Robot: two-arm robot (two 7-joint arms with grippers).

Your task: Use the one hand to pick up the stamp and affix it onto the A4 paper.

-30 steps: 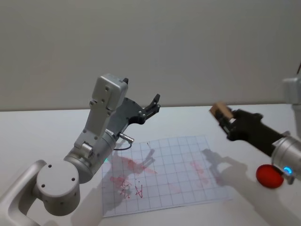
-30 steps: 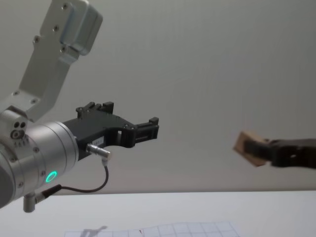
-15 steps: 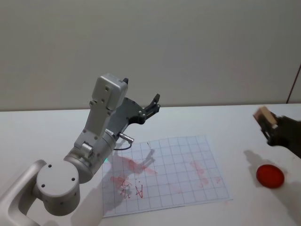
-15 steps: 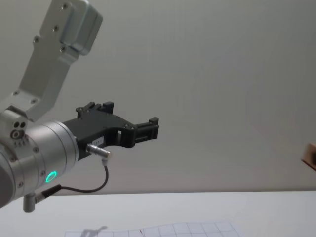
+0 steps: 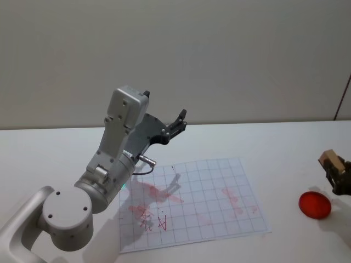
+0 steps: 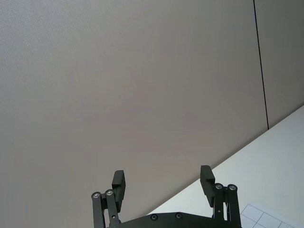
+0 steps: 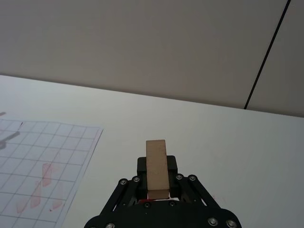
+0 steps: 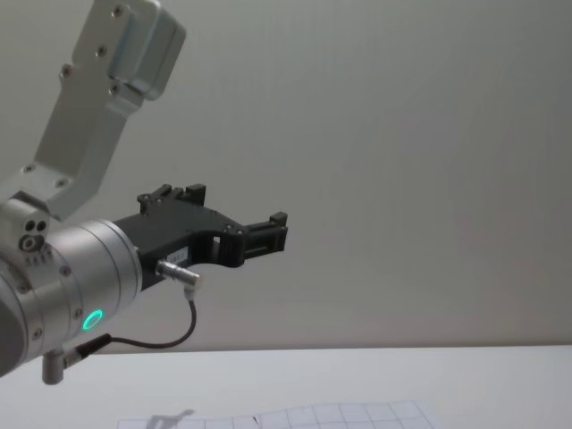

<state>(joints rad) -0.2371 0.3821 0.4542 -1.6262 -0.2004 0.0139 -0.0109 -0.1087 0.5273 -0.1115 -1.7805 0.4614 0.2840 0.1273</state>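
Observation:
A wooden stamp (image 7: pixel 156 164) sits between the jaws of my right gripper (image 7: pixel 157 183), which is shut on it. In the head view the stamp (image 5: pixel 332 161) and right gripper (image 5: pixel 337 176) are at the far right edge, just above a red ink pad (image 5: pixel 315 204). The gridded A4 paper (image 5: pixel 203 192) lies on the white table with several red marks on it; it also appears in the right wrist view (image 7: pixel 42 156). My left gripper (image 5: pixel 179 121) is raised over the paper's far left side, open and holding nothing (image 6: pixel 162 183).
The white table (image 5: pixel 263 142) runs back to a plain wall. The left arm's large body (image 5: pixel 109 164) stands over the paper's left edge. In the chest view the left gripper (image 8: pixel 268 234) hangs well above the table.
My right gripper with the stamp has pulled back from over the paper's right side to the far right edge by the ink pad. The left arm has not moved.

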